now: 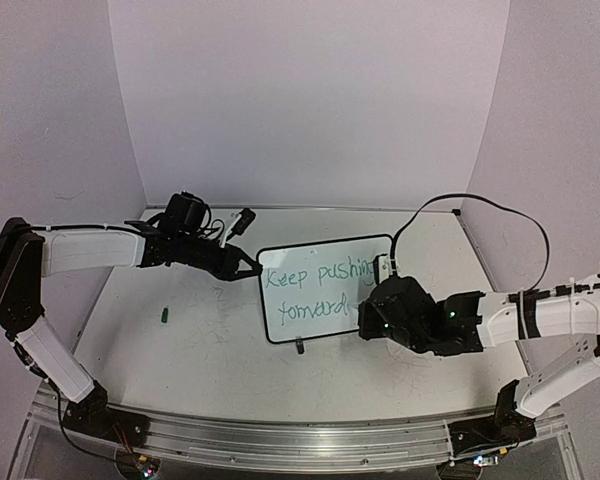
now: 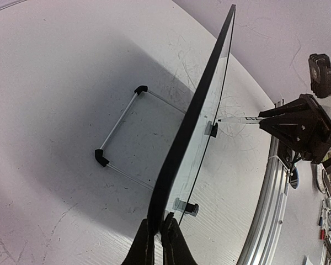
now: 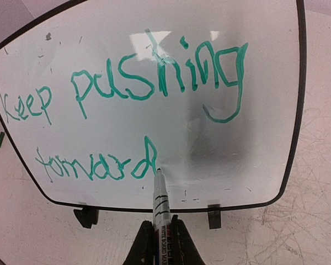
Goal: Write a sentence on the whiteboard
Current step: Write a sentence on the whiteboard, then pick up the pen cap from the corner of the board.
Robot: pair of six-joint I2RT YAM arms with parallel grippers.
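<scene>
While the left arm reaches in from the left side of the table (image 1: 210, 350), a small green cap-like piece (image 1: 166, 315) lies on the tabletop below it, well apart from everything else. The left gripper (image 1: 248, 268) has its jaws clenched on the black rim at the left edge of the whiteboard (image 1: 325, 253), which stands near the middle of the table, leaning back on its two small black feet with a thin wire stand (image 2: 118, 130) behind it. Across the board runs the sentence (image 1: 335, 273) in green: "Keep pushing" on the upper line, "forward" below it toward the left. A marker (image 3: 161, 199) has its tip on the board at the foot of the final "d". The right gripper (image 3: 160, 237) grasps that marker by its barrel, jaws pinched tight around it, just beside the board's lower right corner, with the right arm stretching away to the right edge of the table.
</scene>
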